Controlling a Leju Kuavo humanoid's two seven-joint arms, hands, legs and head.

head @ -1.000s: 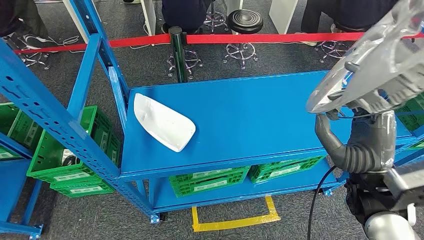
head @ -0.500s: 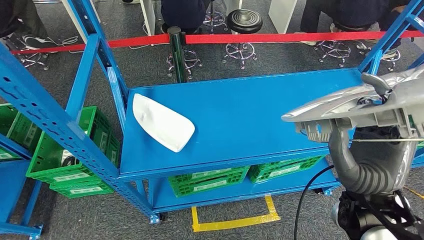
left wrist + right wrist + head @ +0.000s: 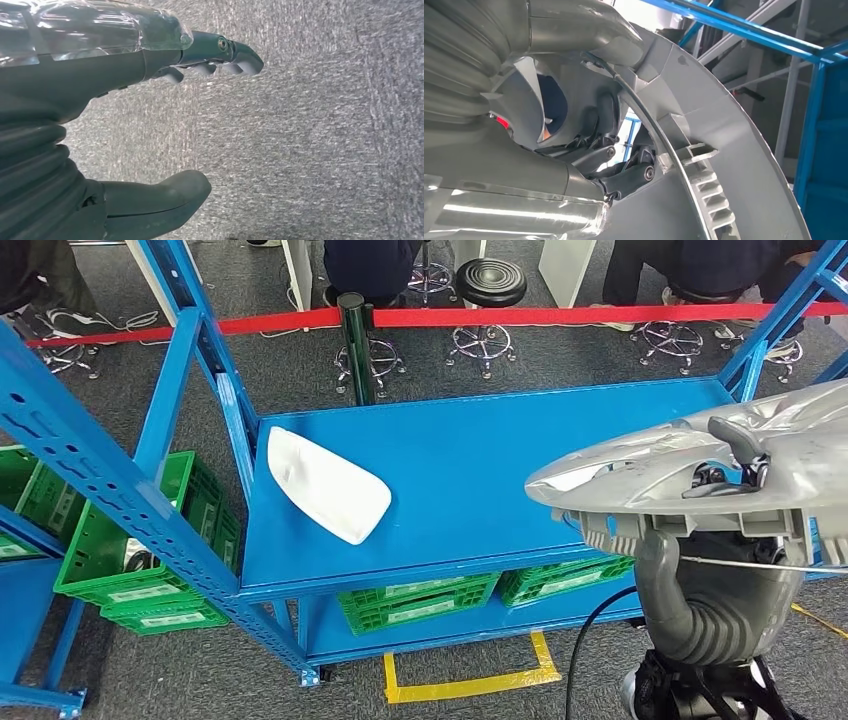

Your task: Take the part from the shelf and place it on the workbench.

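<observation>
My right hand grips a large silver-grey moulded part from below, a dark finger hooked over its top. The part lies nearly level above the right front edge of the blue workbench top. In the right wrist view the part's ribbed grey inside curves over my right hand, which clasps it. A white shell-shaped part rests on the bench's left side. My left hand hangs over grey carpet with its fingers apart, holding nothing.
Green crates sit on the bench's lower shelf, more crates at the left. A blue shelf upright slants across the left. Red barrier tape, a post, stools and seated people lie beyond. Yellow floor tape marks the front.
My right arm has lowered the silver part and swung it left, from raised at the upper right to nearly level over the bench's right front edge. The white part has not moved.
</observation>
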